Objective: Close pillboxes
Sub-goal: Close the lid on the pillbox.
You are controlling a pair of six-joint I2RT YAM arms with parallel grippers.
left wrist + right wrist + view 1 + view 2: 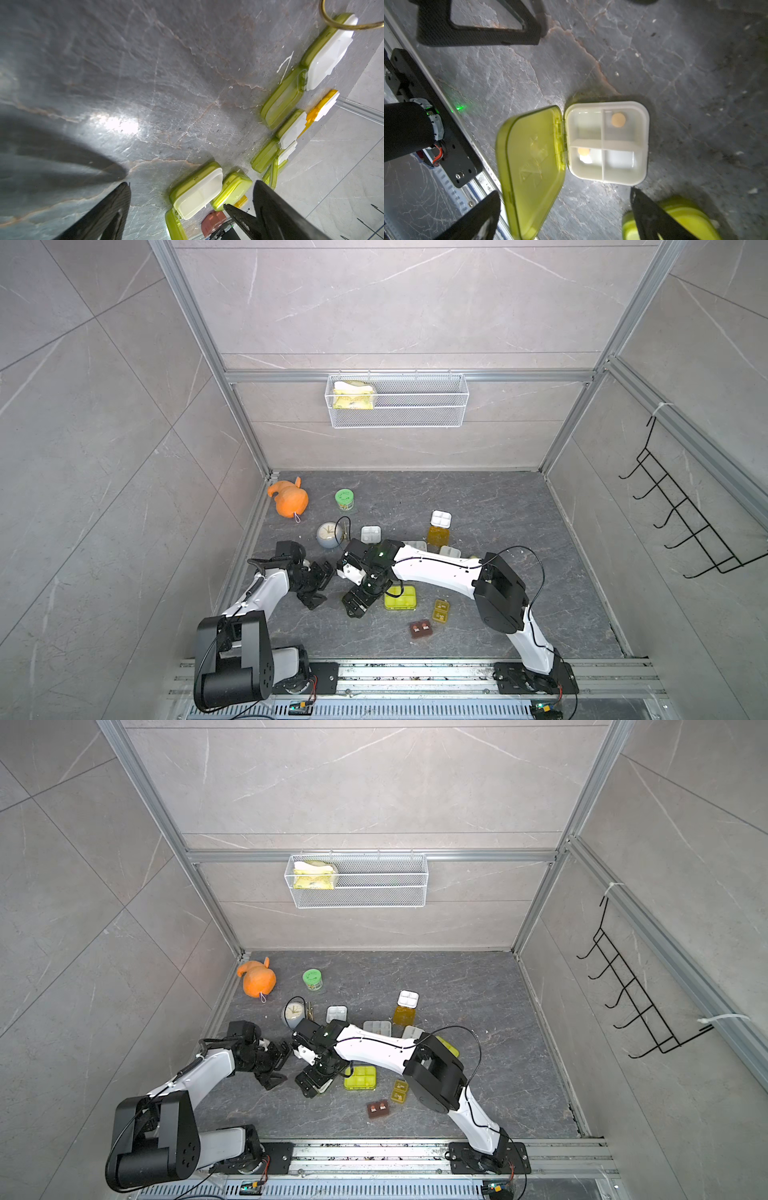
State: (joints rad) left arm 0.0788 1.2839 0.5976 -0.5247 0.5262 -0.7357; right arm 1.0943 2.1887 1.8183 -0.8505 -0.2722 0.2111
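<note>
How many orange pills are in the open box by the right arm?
2. One orange pill sits in the open pillbox compartment away from the hinge; the second pill diagonally opposite, beside the hinge. Dividers may hide more.

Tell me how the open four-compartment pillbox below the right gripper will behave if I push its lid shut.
Probably light, thin plastic, so the pillbox may skate on the glossy table. The lid looks stiff and should swing on its hinge. Loose tablets could hop compartments if jolted.
</note>
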